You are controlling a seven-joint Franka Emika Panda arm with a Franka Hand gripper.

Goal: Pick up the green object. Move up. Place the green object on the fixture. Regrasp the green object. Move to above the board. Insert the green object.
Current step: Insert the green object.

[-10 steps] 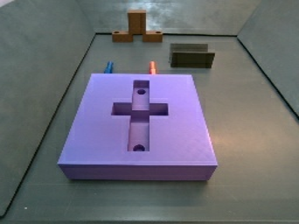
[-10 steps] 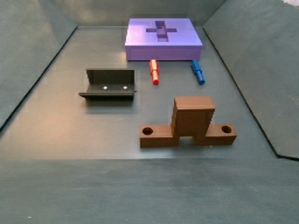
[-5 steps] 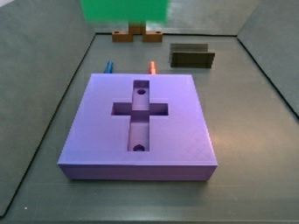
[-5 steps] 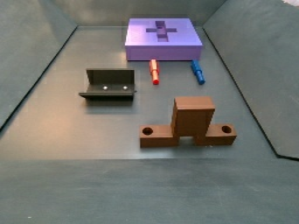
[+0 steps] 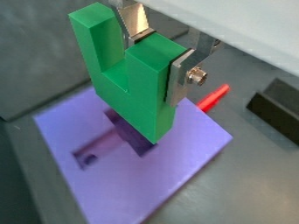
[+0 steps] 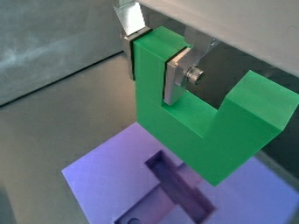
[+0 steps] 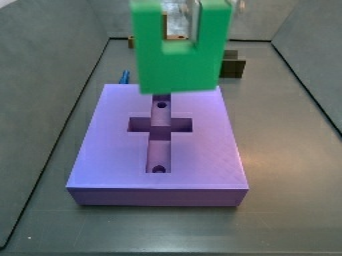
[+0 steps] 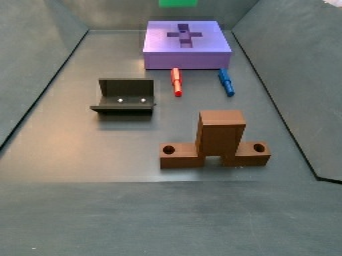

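tool (image 5: 159, 54) clamping green object (image 5: 131, 79), above board (image 7: 160, 140), fixture (image 8: 126, 98) apart

The claw (image 7: 178, 22) is hanging at the top centre of a side view, gripping the green object (image 7: 178, 52) above the board (image 7: 160, 178). In a side view, the fixture (image 8: 127, 97) is sitting left of centre, the board (image 8: 187, 45) lying behind it.
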